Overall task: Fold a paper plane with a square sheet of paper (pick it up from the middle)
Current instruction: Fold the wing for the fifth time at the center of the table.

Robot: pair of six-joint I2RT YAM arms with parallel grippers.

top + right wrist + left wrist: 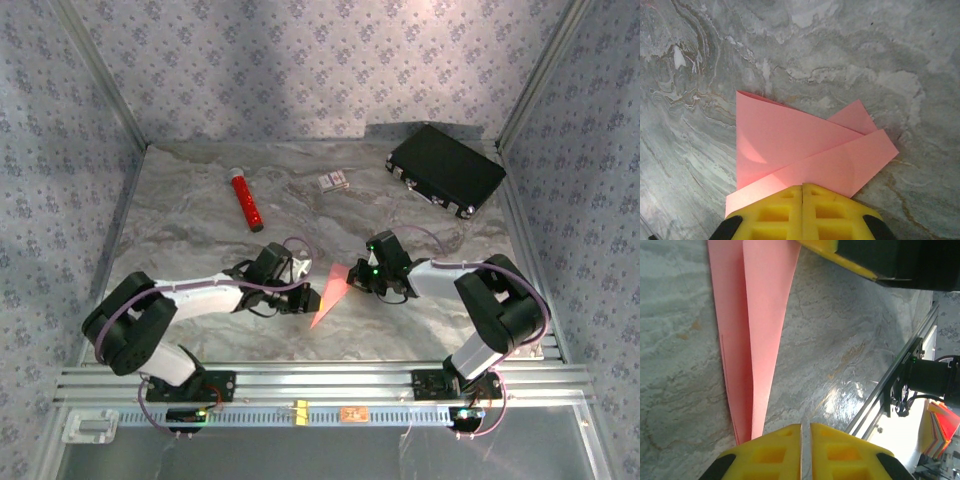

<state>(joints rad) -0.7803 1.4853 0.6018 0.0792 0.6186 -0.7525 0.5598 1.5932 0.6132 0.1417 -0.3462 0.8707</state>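
Observation:
The square sheet of paper is folded into a slim pink-red paper plane (328, 295) that lies flat on the marble table between both grippers. Its long pointed layers run down the left wrist view (760, 340). In the right wrist view its overlapping wings (790, 145) spread across the table. My left gripper (806, 427) sits beside the plane's narrow end, jaws almost together with a thin empty slit. My right gripper (802, 186) is shut, its tips resting over the plane's near edge. A yellow finger of the right gripper (840, 255) shows above the paper.
A black case (446, 168) lies at the back right. A red cylinder with a white end (245, 203) and a small printed card (334, 181) lie farther back. The aluminium rail (320, 383) runs along the near edge.

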